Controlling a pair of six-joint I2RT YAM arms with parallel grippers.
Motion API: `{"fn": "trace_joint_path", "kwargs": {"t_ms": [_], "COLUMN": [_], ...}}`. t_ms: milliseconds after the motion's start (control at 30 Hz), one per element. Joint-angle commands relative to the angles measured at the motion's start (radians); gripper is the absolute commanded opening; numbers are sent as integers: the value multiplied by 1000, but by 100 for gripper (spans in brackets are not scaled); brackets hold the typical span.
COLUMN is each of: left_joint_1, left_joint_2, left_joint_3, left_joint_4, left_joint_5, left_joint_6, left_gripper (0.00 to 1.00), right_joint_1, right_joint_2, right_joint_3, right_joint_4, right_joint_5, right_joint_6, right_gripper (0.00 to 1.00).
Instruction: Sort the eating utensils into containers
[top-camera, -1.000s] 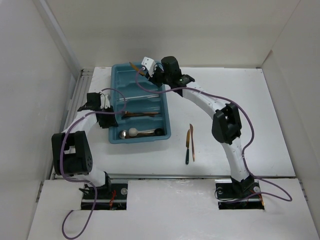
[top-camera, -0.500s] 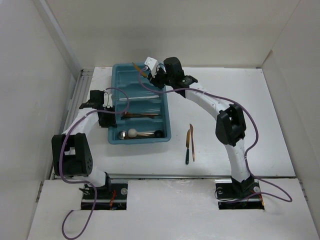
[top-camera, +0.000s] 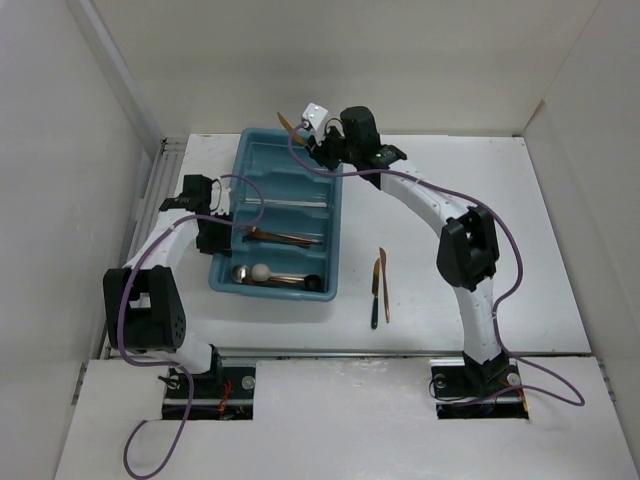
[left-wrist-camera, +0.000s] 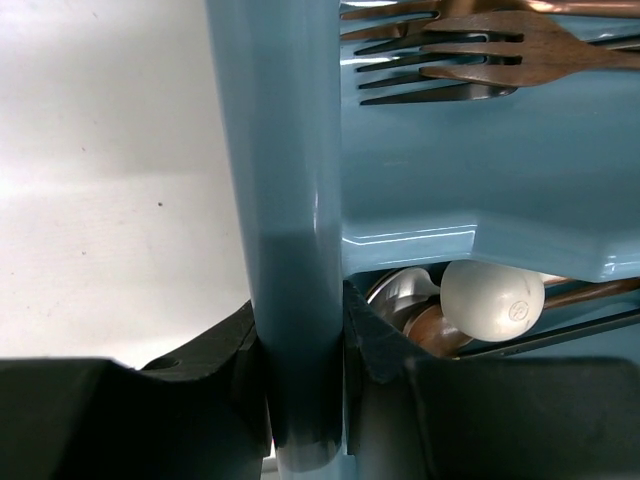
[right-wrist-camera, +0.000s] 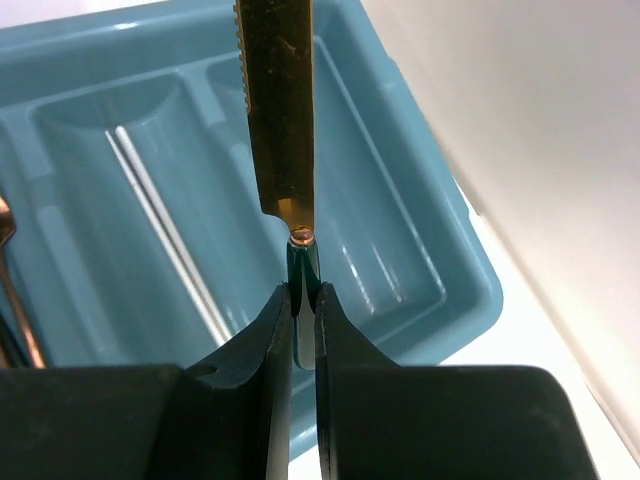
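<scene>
Grips the teal tray (left-wrist-camera: 285, 150) by its left wall with the left fingers (left-wrist-camera: 248, 345) — pinches a gold knife (right-wrist-camera: 280, 100) by its handle between the right fingers (right-wrist-camera: 274, 335), blade above the tray's far end.

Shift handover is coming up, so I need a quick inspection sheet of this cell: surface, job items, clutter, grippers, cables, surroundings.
Surface: white table; two utensils lying loose on it.
Job's things: teal tray skewed on the table; forks and spoons in its two nearest compartments; gold knife held above its far end.
Clutter: nothing seen.
Grippers: left gripper shut on the tray's left wall; right gripper shut on the gold knife's dark handle.
Cables: purple cables run along both arms.
Surroundings: white walls on three sides.
</scene>
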Motion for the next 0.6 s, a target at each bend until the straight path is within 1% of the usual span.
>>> {"fn": "trace_joint_path", "kwargs": {"t_ms": [0,67,133,200,333,467,567], "left_joint_1": [-14,-14,-14,-14,-14,-14,-2], "left_joint_2": [3,3,12,25,25,34,55], "left_joint_3": [22,-13,-34,-34,-34,-34,-15], "left_joint_4": [-133,-123,-109,-109,-119,-141,-161], "left_joint_5": [-53,-71,-126,-127,-98,-88,-75], "left_joint_6": [155,225,252,264,250,209,172], "left_gripper": [0,0,0,0,0,0,0], "right_joint_1": [0,0,0,0,0,0,0], "right_joint_2": [-36,-35,-25,-14,7,49,67], "right_joint_3": [15,25,25,35,35,35,35], "right_joint_4": [57,57,57,57,57,19,-3], "right_joint_5": [-18,-18,-18,-8,48,183,245], "right_joint_6": [17,17,17,17,17,17,-12], "right_gripper": [0,0,0,0,0,0,0]}}
